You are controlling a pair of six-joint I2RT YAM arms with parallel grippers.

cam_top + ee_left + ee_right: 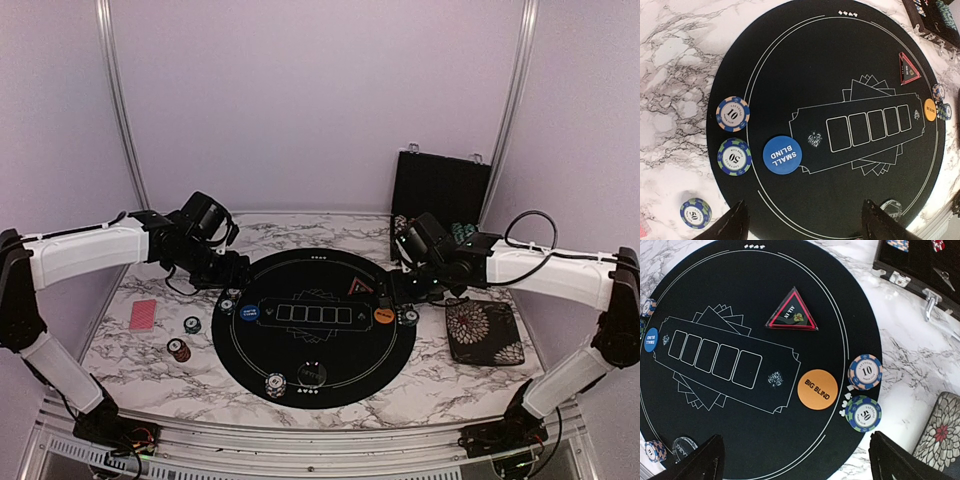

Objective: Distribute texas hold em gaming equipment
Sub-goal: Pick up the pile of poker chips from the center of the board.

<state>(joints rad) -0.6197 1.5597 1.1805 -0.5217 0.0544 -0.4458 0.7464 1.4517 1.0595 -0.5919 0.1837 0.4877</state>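
Both arms hang over the round mat [330, 275], one at each side seat. The left gripper [804, 205] has its fingers spread with nothing between them, poised near the blue small blind button [782, 155]. That button lies flat just inside the mat's ring, beside a ten chip [732, 114] and a fifty chip [734, 156]. It reads as a seat laid out.

Across the mat, the right gripper [796, 436], fingers wide apart and empty, hovers by the orange big blind button [817, 389]. A second ten chip [865, 371] and a second fifty chip [863, 413] sit right at the mat's rim. It's a mirror image, so both side seats look served.

The triangular marker [792, 312] rests flat on the mat's far half. Off the mat on the left marble lie the red card deck [143, 315] and two chip stacks [179, 350], apart from each other, with open room for a straight descent. On the right it's tighter: the chip case [440, 190] stands open at the back and the floral pad [482, 330] sits just beside the mat.
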